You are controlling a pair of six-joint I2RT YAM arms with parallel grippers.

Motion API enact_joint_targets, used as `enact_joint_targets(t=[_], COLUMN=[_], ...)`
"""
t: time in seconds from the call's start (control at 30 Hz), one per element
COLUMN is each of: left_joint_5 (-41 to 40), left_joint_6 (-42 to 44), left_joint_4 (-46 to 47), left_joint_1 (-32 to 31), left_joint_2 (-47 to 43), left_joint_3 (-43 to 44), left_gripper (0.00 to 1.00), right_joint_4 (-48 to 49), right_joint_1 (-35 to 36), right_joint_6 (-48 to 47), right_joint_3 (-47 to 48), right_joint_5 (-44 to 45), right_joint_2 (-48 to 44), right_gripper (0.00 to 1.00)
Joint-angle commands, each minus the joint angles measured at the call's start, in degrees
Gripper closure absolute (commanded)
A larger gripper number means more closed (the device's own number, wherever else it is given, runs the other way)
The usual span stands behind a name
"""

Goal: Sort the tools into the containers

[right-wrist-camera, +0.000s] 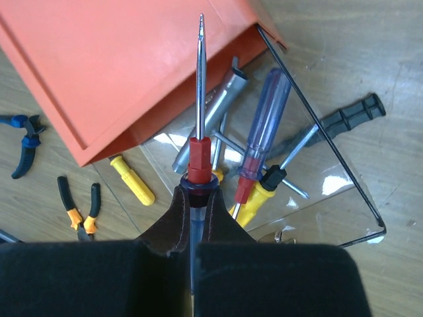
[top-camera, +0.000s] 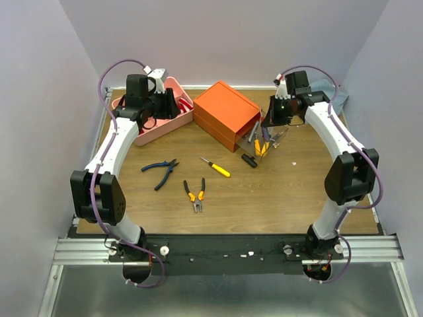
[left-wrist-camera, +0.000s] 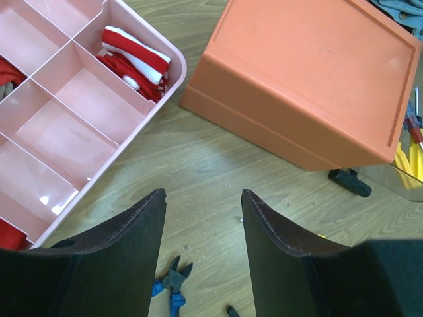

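Observation:
My right gripper (right-wrist-camera: 197, 191) is shut on a blue clear-handled screwdriver (right-wrist-camera: 200, 142), its shaft pointing over the open clear drawer (right-wrist-camera: 330, 191) of the orange box (top-camera: 225, 113). The drawer holds a purple-handled screwdriver (right-wrist-camera: 264, 125), a yellow-handled one (right-wrist-camera: 254, 198), a silver wrench (right-wrist-camera: 208, 112) and a black hammer (right-wrist-camera: 350, 117). My left gripper (left-wrist-camera: 203, 198) is open and empty above bare wood, between the pink tray (left-wrist-camera: 173, 49) and the orange box (left-wrist-camera: 310, 72). Blue pliers (top-camera: 160, 170), orange pliers (top-camera: 194, 193) and a yellow screwdriver (top-camera: 217, 168) lie on the table.
A red and white item (left-wrist-camera: 135, 56) lies in one tray compartment. A short black handle (top-camera: 249, 160) lies by the drawer's front. The blue-grey cloth (top-camera: 324, 86) is at the back right corner. Walls close in the table's sides and back.

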Motion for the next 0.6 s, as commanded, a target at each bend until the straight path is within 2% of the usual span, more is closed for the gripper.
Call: enact_joint_targets(t=[0.0, 0.07, 0.1, 0.13, 0.17, 0.27, 0.4, 0.57], left_joint_5=[-1.0, -0.7, -0.6, -0.6, -0.7, -0.6, -0.9, -2.3], left_joint_6=[-2.0, -2.6, -2.7, -2.7, -2.7, -2.6, -2.6, -1.7], left_joint_4=[-0.2, 0.8, 0.9, 1.1, 1.1, 1.1, 1.9, 4.0], left_joint_1=[0.0, 0.0, 0.0, 0.0, 0.0, 0.0, 0.0, 0.0], left_joint_2=[-3.3, -3.9, -4.6, -5.0, -5.3, -6.6, -8.6, -10.8], left_joint_3=[-0.6, -1.7, -1.9, -2.1, -2.4, -2.6, -3.2, -5.8], left_gripper=[0.39, 0.39, 0.39, 0.39, 0.39, 0.39, 0.39, 0.36], right_joint_4=[-2.1, -1.9, -1.9, -1.9, -1.6, -1.4, -0.6, 0.5], right_joint_1=[-0.3, -0.5, -0.6, -0.5, -0.6, -0.6, -0.1, 10.2], right_joint_6=[3.9, 3.8, 3.6, 3.2, 2.9, 2.7, -3.2, -18.1], right_joint_3=[0.9, 0.2, 0.1, 0.3, 0.4, 0.3, 0.6, 1.6], right_joint_5=[1.8, 0.5, -1.2, -2.4, -3.6, -5.4, -9.2, -7.8], right_joint_2=[0.9, 0.8, 0.9, 0.8, 0.5, -1.8, -5.3, -7.5], right_gripper=[0.99, 0.97, 0.89, 0.77, 0.6, 0.46, 0.43, 0.42])
